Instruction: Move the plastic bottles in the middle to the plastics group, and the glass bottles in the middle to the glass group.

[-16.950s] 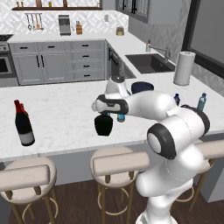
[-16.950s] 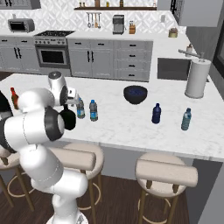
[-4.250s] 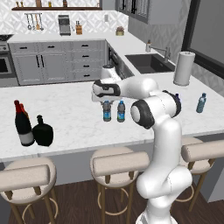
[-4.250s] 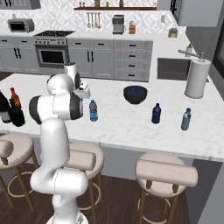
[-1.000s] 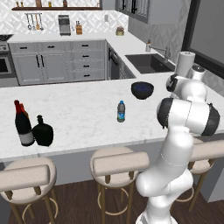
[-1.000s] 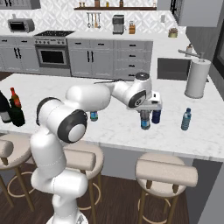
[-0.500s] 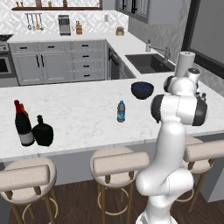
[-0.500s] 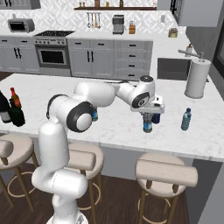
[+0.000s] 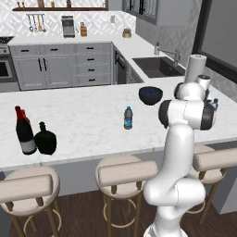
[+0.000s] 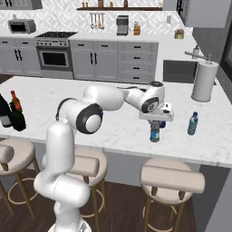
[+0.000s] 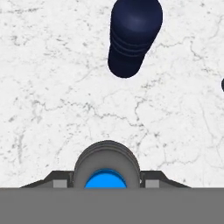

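Note:
My gripper (image 10: 155, 127) is shut on a clear water bottle (image 10: 155, 133) with a blue label, low over the right part of the island counter (image 10: 68, 118). In the hand view its bright blue cap (image 11: 106, 168) sits between my fingertips (image 11: 61, 180). Just beyond it stands the dark-blue bottle (image 11: 133, 35) of the plastics group. The teal bottle (image 10: 193, 123) stands a little to the right. A second water bottle (image 9: 128, 117) stands mid-counter. At the far left the squat black bottle (image 9: 45, 139) rests beside the red-topped wine bottles (image 9: 23, 132).
A dark bowl (image 9: 150, 95) sits behind the middle water bottle. A paper towel roll (image 10: 204, 81) and the sink (image 10: 179, 71) lie at the back right. Padded stools (image 10: 170, 179) line the near edge of the counter.
The gripper has carried the water bottle a little further right and lower, closer to the dark-blue bottle. The other bottles have not moved since the squat black one was set down at the far left.

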Available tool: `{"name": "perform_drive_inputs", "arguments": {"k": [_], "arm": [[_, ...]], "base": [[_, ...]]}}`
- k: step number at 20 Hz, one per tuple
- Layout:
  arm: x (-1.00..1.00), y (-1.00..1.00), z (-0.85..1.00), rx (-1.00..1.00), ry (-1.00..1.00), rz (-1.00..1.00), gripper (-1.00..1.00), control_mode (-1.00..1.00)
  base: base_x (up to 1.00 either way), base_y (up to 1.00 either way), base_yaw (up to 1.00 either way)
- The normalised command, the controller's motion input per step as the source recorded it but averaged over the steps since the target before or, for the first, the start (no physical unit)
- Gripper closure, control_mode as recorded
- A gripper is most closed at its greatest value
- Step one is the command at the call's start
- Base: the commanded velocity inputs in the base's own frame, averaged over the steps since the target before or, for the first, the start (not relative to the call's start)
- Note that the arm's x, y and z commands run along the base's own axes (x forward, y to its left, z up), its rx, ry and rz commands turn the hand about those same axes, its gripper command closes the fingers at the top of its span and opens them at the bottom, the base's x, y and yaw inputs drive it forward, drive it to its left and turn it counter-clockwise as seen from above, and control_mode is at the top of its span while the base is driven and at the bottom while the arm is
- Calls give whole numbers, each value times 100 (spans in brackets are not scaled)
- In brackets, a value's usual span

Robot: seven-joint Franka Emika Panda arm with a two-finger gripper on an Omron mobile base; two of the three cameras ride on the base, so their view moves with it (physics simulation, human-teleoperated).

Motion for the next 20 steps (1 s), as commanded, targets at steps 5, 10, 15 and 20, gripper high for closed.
{"name": "perform_drive_inputs", "arguments": {"k": [5,10,15,20], "arm": [[0,-5,-28,0,-1,0,100,-100],[-8,-1,-28,0,-4,0,100,-100],[-22,11,-33,0,-2,0,-100,-100],[-10,4,20,0,-16,0,-100,-100]], "base": [[0,0,0],[0,0,0],[0,0,0],[0,0,0]]}}
